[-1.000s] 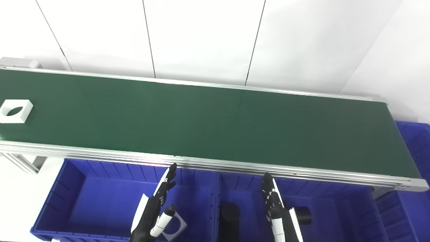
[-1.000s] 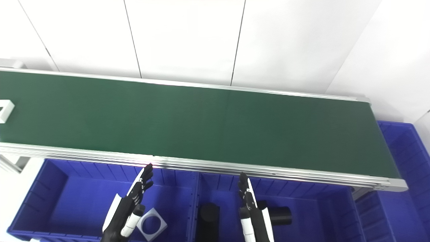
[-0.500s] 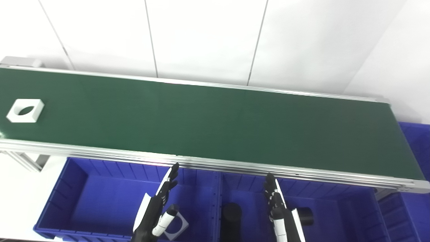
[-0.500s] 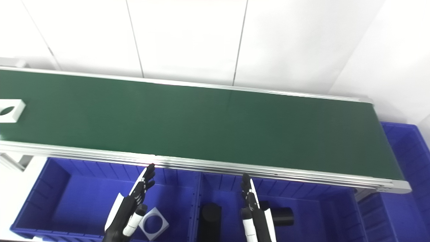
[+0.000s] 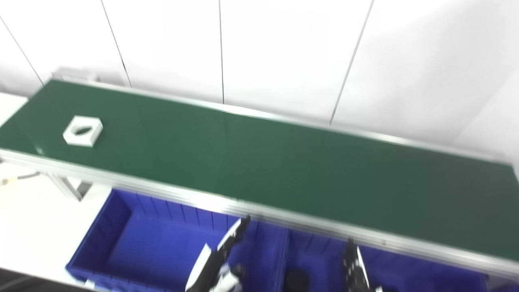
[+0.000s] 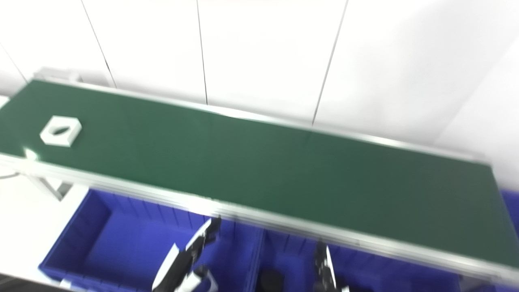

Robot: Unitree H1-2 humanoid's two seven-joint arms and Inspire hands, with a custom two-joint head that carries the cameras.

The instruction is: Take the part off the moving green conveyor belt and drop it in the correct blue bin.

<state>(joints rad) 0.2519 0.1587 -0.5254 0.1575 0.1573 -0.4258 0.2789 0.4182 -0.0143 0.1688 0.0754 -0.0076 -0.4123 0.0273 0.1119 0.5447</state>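
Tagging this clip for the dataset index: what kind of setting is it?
Likely a lab mock-up of a factory sorting station: a green conveyor belt carrying a white square part, blue bins below its near edge, plain white wall panels behind.

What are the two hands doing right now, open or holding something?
Left hand: open, fingers stretched out, holding nothing, above the left blue bin.
Right hand: mostly cut off at the bottom edge; cannot tell.
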